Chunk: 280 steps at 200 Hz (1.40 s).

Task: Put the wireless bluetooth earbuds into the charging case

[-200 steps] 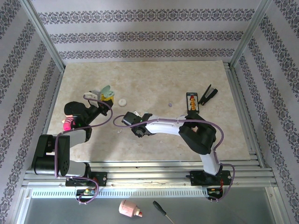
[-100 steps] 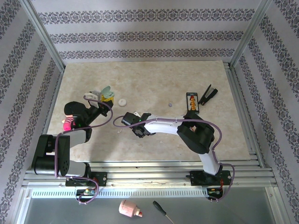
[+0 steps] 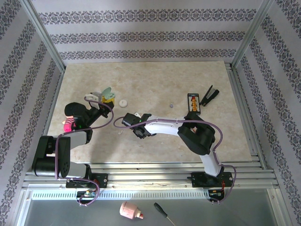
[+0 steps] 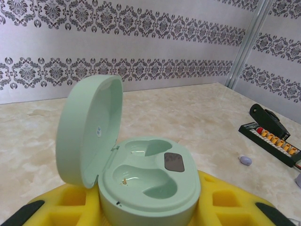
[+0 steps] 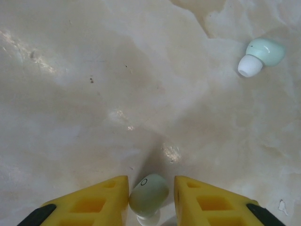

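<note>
Two robot arms work over a pale marble-patterned table (image 3: 141, 80) enclosed by damask-striped walls. The left gripper (image 3: 108, 98) holds one pale green, pebble-shaped plastic charging case (image 4: 149, 190), its two yellow foam-padded fingers (image 4: 77, 203) closed narrowly against the base on either side. The case stands open, its lid (image 4: 89, 129) raised upright on the left, and both of its two moulded wells are empty. The right gripper (image 5: 150, 180) points down at the table near its middle, its two yellow fingers (image 5: 91, 203) set narrowly either side of one pale green bean-sized plastic earbud (image 5: 148, 194). The fingers stand very close to that earbud, and I cannot tell whether they actually press on it. A second pale green earbud with a white tip (image 5: 261, 55) lies loose on the table, well apart from the fingers. A third earbud, lilac (image 4: 245, 160), lies alone on the table toward the right. That makes three earbuds counted, all outside the case. Also on the table are one small white round object (image 3: 123, 102) near the case, one black rectangular box with a row of orange pieces (image 3: 193, 102), and just beside it one black clip-shaped tool (image 3: 209, 95). On the ledge below the arm bases lie one pink object (image 3: 130, 211) and one black-handled screwdriver (image 3: 163, 213).
</note>
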Tool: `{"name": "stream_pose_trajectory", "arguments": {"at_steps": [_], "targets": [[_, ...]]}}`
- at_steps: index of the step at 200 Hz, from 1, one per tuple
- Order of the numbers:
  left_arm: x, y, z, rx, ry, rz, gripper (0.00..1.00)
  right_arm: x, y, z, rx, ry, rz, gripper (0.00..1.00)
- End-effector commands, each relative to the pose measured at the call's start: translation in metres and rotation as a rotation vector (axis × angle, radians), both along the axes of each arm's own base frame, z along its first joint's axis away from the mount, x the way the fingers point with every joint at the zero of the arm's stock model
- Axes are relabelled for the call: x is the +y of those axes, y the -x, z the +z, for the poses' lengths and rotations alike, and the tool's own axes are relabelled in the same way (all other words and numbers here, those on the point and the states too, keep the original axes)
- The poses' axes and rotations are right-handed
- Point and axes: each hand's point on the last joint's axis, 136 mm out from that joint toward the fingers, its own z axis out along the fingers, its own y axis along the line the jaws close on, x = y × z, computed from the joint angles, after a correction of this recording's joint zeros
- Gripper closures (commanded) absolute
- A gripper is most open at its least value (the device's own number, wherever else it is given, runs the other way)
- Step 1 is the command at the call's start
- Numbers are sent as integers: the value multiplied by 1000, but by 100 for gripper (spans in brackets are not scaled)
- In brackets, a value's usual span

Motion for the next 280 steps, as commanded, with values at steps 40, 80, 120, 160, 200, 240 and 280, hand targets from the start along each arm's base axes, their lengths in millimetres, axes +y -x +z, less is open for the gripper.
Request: {"name": "stream_pose_trajectory", "arguments": {"at_steps": [40, 80, 120, 160, 200, 240, 280], "targets": [[2, 4, 2, -22, -16, -5, 79, -14, 0, 4, -15, 68, -19, 62], [2, 4, 3, -26, -16, -4, 79, -22, 1, 7, -13, 93, -28, 61], [3, 4, 3, -26, -17, -2, 79, -27, 2, 10, -8, 118, -28, 61], [4, 5, 2, -26, -21, 6, 79, -12, 5, 21, -6, 45, 0, 60], [7, 4, 0, -20, -28, 25, 79, -1, 4, 22, -18, 42, 24, 61], [11, 3, -3, -9, -38, 47, 79, 1, -1, 17, -38, 63, 14, 63], [26, -1, -9, 21, -27, 115, 79, 0, -1, 9, -32, 90, 21, 66]]}}
